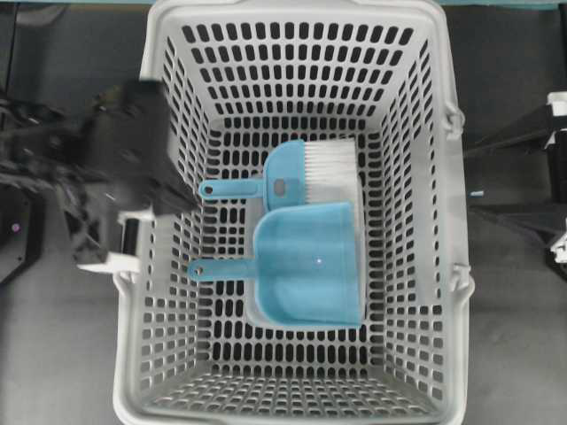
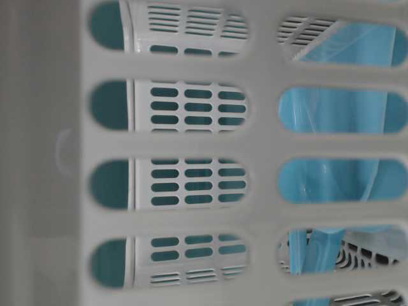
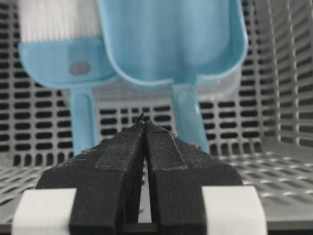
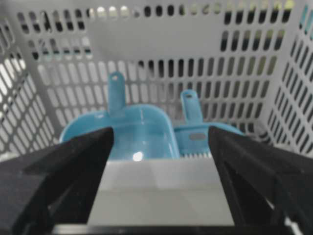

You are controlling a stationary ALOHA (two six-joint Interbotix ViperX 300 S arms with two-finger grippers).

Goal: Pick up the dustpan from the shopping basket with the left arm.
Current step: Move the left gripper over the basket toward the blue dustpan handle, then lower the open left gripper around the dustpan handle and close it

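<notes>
While left pincer [image 3: 145, 128] closed, dustpan [image 3: 171, 44] lies just ahead.

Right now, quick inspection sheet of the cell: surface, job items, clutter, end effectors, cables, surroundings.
Surface: dark grey tabletop, bare where visible.
Job items: dustpan flat on a clear plastic container in the shopping basket, handle toward the left arm.
Clutter: hand brush beside the dustpan, its bristles partly under the pan's edge.
End effectors: left end effector shut, empty, at the basket's wall short of both handles; right end effector open, empty.
Cables: nothing seen.
Surroundings: nothing seen.
</notes>
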